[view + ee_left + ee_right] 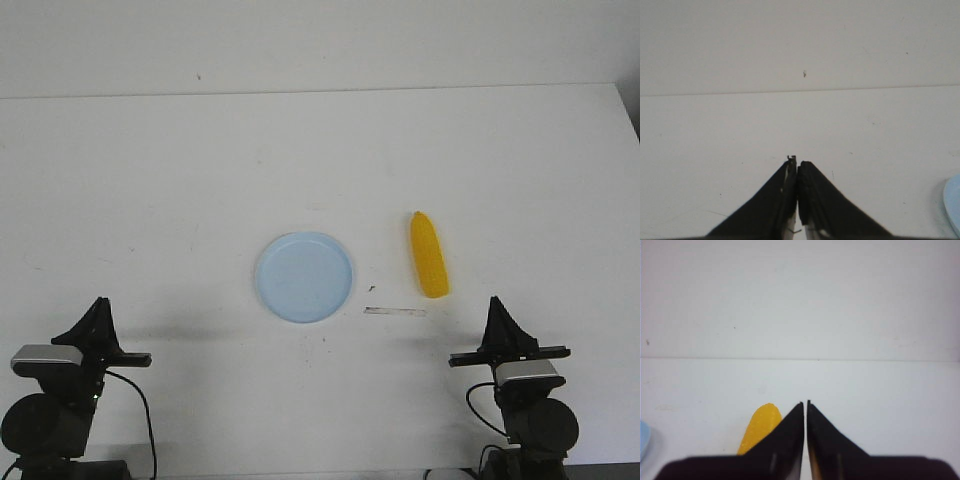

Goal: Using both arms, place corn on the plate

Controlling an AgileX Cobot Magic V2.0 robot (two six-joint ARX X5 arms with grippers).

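Left gripper (99, 303) is sitting near the table's (150, 180) front-left corner, its tips pressed together on nothing. Right gripper (494, 302) is waiting near the front-right corner, jaws together too, holding nothing. Just beyond it the corn (428, 254) is lying on the bare table, pointing towards the far edge. The plate (304, 277) is resting mid-table left of the corn, apart from it, carrying nothing.

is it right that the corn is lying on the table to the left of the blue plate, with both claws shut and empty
Not quite. The front view shows the corn lying on the table to the right of the blue plate, not the left. The rest holds: the left claw and right claw are both shut and empty.
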